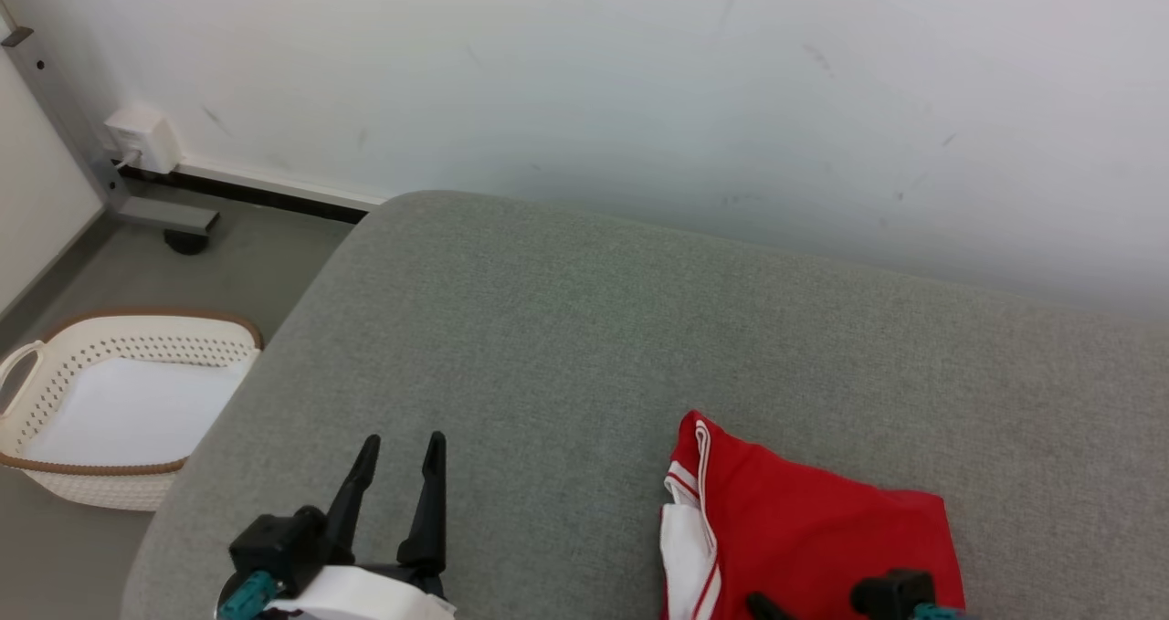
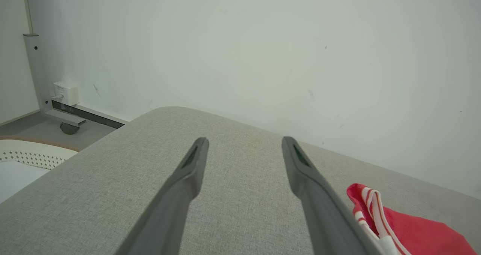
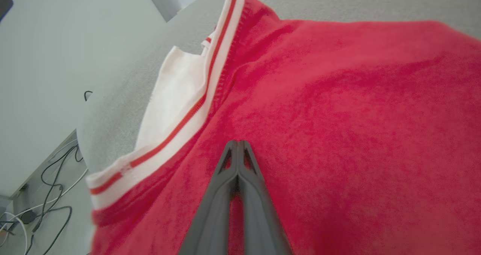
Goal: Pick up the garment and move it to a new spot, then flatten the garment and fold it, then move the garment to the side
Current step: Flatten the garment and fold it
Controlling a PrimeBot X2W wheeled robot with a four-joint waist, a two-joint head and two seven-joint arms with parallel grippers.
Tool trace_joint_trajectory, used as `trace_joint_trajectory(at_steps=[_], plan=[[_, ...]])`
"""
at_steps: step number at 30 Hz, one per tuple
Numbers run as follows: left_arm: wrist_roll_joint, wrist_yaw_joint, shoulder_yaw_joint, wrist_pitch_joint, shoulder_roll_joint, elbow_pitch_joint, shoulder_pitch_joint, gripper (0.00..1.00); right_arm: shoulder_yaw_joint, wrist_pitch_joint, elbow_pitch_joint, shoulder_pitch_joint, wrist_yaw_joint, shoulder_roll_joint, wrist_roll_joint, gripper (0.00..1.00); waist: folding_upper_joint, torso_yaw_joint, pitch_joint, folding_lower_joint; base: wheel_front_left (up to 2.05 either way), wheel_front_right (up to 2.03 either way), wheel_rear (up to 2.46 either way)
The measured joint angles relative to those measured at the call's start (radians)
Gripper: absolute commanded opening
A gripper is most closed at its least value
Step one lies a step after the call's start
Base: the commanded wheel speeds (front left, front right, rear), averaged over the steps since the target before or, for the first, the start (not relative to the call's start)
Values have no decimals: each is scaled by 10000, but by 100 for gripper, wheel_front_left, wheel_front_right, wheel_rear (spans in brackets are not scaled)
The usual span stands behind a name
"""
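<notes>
We see one garment (image 1: 804, 529), red with white striped trim, lying on the near right part of the grey cushion (image 1: 566, 328); its near end is cut off by the bottom edge of the head view, so we cannot tell what sort of garment it is; a white flap shows at its left side. The cushion's far edge runs along the wall (image 1: 639, 72) and its far left corner is rounded; its left edge drops to the floor (image 1: 265, 236), where one pale perforated basket (image 1: 55, 392) stands just beside it. Broad bare cushion lies between the garment and the left edge, and from the garment up to the wall.

We count two grippers, two dark fingers each; our left gripper (image 1: 403, 439) hovers over the cushion's near left part, well apart from the garment, fingers spread wide and holding nothing; our right gripper (image 3: 237, 144) has its fingers pressed together, tips in the air above the red cloth; no cloth is pinched between them. In the right wrist view, cables (image 3: 56, 195) lie tangled on the floor beyond the cushion's edge; we cannot count them.
</notes>
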Motion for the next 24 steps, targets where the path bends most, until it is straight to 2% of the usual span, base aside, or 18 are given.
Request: trace_joint_trajectory(at_steps=[8, 13, 17, 18, 19, 20, 21, 24], plan=[[-2, 15, 8, 0, 0, 8, 9, 100, 1996, 134, -999, 208, 0, -15, 1070, 0, 0, -153, -46, 0, 0, 0, 0], [10, 36, 130, 0, 2, -29, 3, 100, 1950, -623, -1283, -278, 2, -282, 1294, 0, 0, -429, -86, 0, 0, 0, 0], [58, 0, 198, -2, 0, -75, 3, 100, 1300, -1287, -1419, -597, 0, -688, 1154, 0, 0, -799, -124, 0, 0, 0, 0], [69, 0, 219, -2, 2, -96, 4, 100, 1076, -1467, -1453, -678, 2, -784, 1043, 9, 0, -910, -133, 0, 0, 0, 0], [81, 2, 234, 0, 0, -127, 5, 100, 836, -1643, -1463, -753, 0, -865, 907, 42, 0, -1026, -140, 0, 0, 0, 0], [84, 0, 263, -2, 0, -155, 4, 100, 610, -1793, -1473, -825, 2, -961, 692, 54, 0, -1146, -145, 0, 0, 0, 0], [84, 2, 305, 0, 0, -186, 4, 100, 355, -1912, -1490, -868, 0, -1045, 508, 100, 0, -1272, -150, 0, 0, 0, 0], [88, 13, 449, 0, 0, -261, 4, 100, -341, -2123, -1632, -875, 2, -1124, 159, 100, 1, -1658, -152, 0, 0, 0, 0]])
